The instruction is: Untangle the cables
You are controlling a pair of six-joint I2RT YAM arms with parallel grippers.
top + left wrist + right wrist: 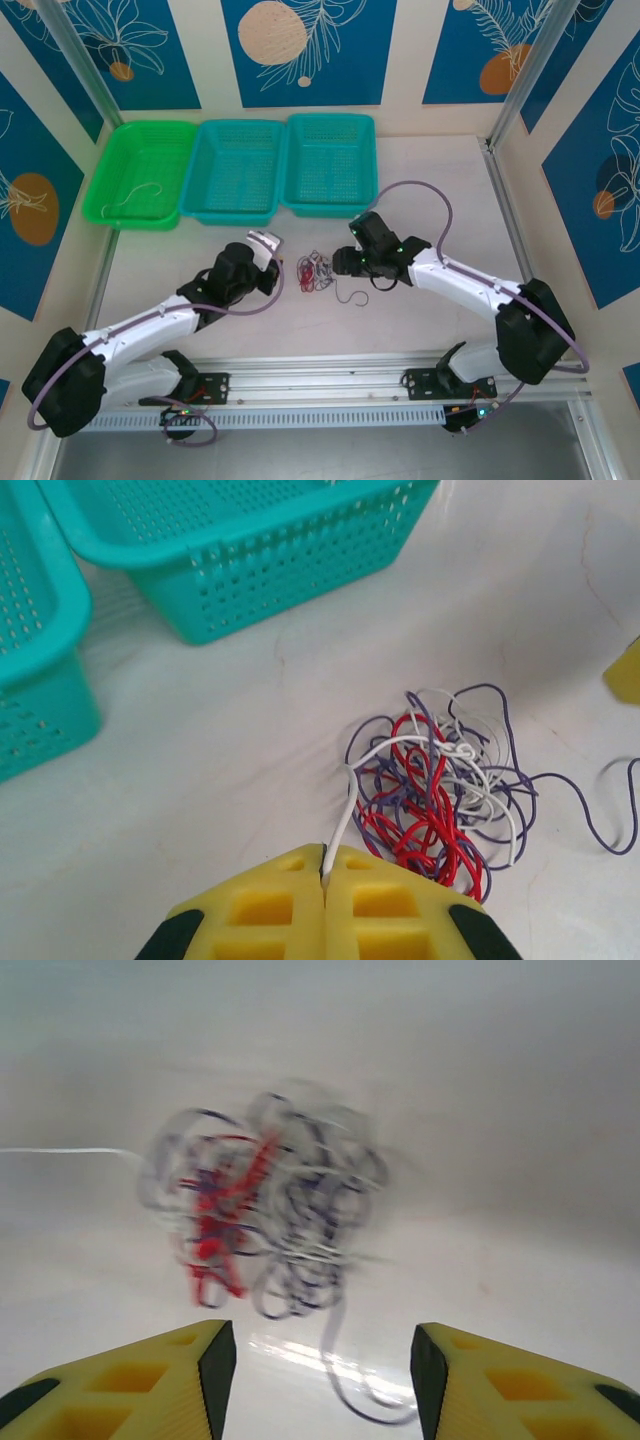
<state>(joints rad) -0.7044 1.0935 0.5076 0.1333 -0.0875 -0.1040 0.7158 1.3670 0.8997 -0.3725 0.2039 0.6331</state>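
Seemingly barely begun: the knot of thin red, white and purple wires [316, 271] lay mid-frame on the table [300, 330], left jaws clamping its white strand [345, 825], right jaws apart, one wire [135, 197] already in the upper-left green plastic basket [150, 124].

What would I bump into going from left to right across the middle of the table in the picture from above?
Left hand, pinching a white cable → tangle of cables → right hand, open.
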